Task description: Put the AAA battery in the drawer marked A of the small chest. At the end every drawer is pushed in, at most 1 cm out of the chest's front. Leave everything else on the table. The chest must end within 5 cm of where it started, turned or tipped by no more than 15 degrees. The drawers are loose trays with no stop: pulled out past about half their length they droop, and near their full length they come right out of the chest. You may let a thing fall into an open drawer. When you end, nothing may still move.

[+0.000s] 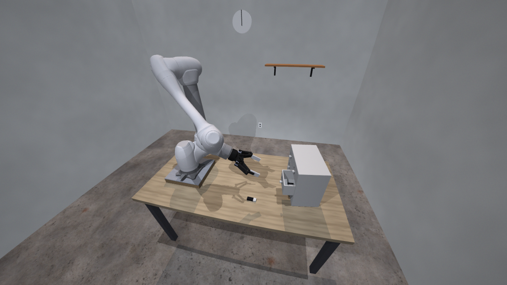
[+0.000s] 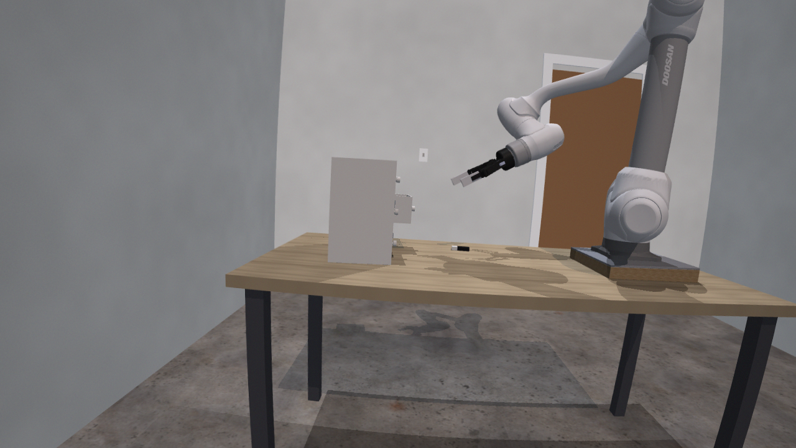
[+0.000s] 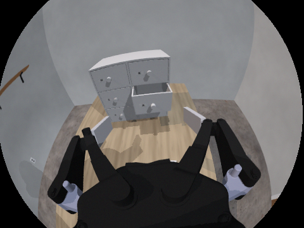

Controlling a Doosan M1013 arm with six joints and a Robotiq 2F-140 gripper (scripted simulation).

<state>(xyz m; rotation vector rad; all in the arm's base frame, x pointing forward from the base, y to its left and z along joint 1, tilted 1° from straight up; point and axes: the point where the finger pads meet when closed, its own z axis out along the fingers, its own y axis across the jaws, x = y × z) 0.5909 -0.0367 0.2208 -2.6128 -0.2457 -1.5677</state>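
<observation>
The small white chest (image 1: 310, 157) (image 2: 361, 211) (image 3: 136, 57) stands upright on the table. Its right middle drawer (image 1: 288, 190) (image 2: 403, 210) (image 3: 163, 102) is partly pulled out; the other drawers look pushed in. The letters on the fronts are too small to read. A small dark rod (image 1: 290, 183) lies inside the open drawer; it may be the AAA battery, but I cannot tell for sure. My gripper (image 1: 256, 166) (image 2: 464, 180) (image 3: 147, 118) is wide open and empty, in the air in front of the chest, pointing towards it and slightly down.
A small black block with a white end (image 1: 251, 199) (image 2: 460, 248) lies on the table (image 1: 226, 210) (image 2: 311, 284), between the arm's base and the chest. The open drawer and several round knobs stick out from the chest's front. A wall shelf (image 1: 294, 65) hangs behind.
</observation>
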